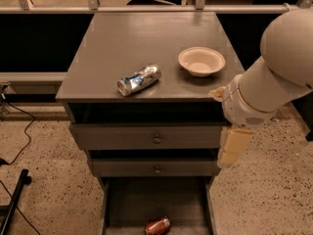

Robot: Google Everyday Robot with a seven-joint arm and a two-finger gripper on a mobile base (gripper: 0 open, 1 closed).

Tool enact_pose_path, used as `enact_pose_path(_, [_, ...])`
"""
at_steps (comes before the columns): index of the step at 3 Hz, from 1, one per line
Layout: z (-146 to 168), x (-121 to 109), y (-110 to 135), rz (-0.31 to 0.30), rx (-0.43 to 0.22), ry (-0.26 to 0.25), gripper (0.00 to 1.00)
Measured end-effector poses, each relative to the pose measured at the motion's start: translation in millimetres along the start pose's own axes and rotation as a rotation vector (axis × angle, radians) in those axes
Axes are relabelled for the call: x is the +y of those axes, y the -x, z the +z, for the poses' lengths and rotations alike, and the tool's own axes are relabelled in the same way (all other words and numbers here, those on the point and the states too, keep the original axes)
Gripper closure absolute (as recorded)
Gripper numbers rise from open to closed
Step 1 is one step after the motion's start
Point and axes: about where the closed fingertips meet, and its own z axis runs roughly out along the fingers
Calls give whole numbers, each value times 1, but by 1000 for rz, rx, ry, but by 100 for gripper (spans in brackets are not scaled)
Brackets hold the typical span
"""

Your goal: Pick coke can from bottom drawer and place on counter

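The coke can point(158, 225) lies on its side on the floor of the open bottom drawer point(132, 199), near the drawer's front edge. The grey counter point(142, 38) is the cabinet's top. My arm comes in from the right as a large white body. My gripper point(234, 147), a cream piece, hangs down beside the cabinet's right front corner, level with the two upper drawers. It is well above and to the right of the coke can and holds nothing that I can see.
A dented silver-and-blue can point(139, 79) lies on the counter's front middle. A cream bowl point(201, 61) stands at its right. Two shallower drawers with round knobs point(157, 139) are above the bottom drawer. Cables point(14, 155) and a black leg lie on the floor at left.
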Motion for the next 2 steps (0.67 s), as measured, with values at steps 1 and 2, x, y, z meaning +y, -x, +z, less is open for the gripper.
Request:
enact_pose_path(1, [54,-13,-11,-26,9,97,0])
enact_pose_path(2, [159,20,-49,-117,-14,203,0])
